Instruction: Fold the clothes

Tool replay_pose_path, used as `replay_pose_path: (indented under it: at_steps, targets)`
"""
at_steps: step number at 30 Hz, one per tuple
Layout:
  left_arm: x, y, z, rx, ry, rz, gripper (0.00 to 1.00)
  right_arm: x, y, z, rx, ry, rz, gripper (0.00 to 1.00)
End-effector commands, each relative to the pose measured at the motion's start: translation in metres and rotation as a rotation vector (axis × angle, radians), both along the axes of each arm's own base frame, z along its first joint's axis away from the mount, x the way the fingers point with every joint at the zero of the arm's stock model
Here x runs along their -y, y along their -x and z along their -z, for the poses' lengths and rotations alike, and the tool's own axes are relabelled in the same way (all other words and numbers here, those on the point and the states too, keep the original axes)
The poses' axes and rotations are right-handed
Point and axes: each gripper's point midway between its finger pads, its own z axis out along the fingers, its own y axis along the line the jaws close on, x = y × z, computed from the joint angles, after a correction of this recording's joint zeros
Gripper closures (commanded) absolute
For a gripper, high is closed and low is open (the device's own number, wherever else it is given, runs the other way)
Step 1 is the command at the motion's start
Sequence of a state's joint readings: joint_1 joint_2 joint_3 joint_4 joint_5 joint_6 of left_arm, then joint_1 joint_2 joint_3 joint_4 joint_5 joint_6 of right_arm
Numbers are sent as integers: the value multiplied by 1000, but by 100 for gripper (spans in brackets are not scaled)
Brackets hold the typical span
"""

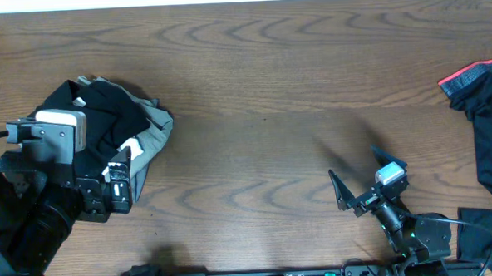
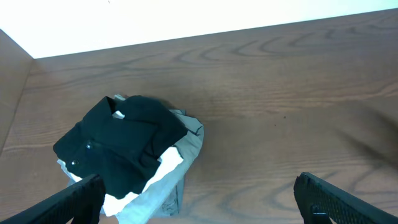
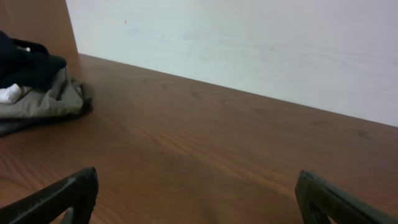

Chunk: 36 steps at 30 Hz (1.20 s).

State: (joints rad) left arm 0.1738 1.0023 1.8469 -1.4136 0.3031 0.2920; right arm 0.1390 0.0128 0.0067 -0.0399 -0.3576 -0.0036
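Folded pile (image 1: 133,130), black shirt (image 2: 121,146) topmost, seen at left edge of table (image 1: 252,88): judged done. Black red-edged garment (image 1: 481,103) bunched at right edge, yet to be folded. Left gripper (image 2: 199,183), right gripper (image 1: 366,174) spread wide, nothing held.

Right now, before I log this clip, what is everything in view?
brown wooden table: one, fills the overhead view
white wall: one, past the table's far edge
folded black fabric garment: one, top of the left pile
folded white fabric: at least one, under the black one
folded grey fabric garment: one, same pile, right side
red-edged black fabric garment: one, unfolded, right edge
loose black fabric: one piece, near right corner, cut off
left gripper: one, black, open, by the pile
right gripper: one, black, open, front right, over bare table
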Motion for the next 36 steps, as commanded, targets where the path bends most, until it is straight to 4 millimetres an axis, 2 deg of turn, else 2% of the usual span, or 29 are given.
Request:
replay_pose_path:
  at_steps: [1, 3, 7, 11, 14, 17, 21, 24, 27, 36]
  targets:
    - [-1, 0, 1, -4, -4, -4, 2, -1, 1, 1, -10, -15, -2, 1]
    - [-1, 0, 1, -5, -7, -6, 2, -1, 1, 1, -11, -15, -2, 1]
    - [-22, 4, 3, -17, -89, -103, 2, -1, 1, 1, -11, -15, -2, 1]
    - [-15, 5, 3, -10, -89, -65, 2, -1, 1, 1, -10, -15, -2, 1]
    - [-3, 10, 9, -28, -78, -7, 2, -1, 1, 1, -10, -15, -2, 1]
    - [-2, 3, 14, 6, -78, 2, 2, -1, 1, 1, -11, -15, -2, 1]
    - [-3, -18, 27, 104, -41, -28, 2, -1, 1, 1, -11, -15, -2, 1]
    - [0, -32, 42, 197, -31, -25, 2, -1, 1, 1, -11, -15, -2, 1]
    - [6, -38, 59, 282, -33, 3, 2, -1, 1, 1, -11, -15, -2, 1]
    - [9, -33, 119, 446, 30, -17, 2, -1, 1, 1, -11, -15, -2, 1]
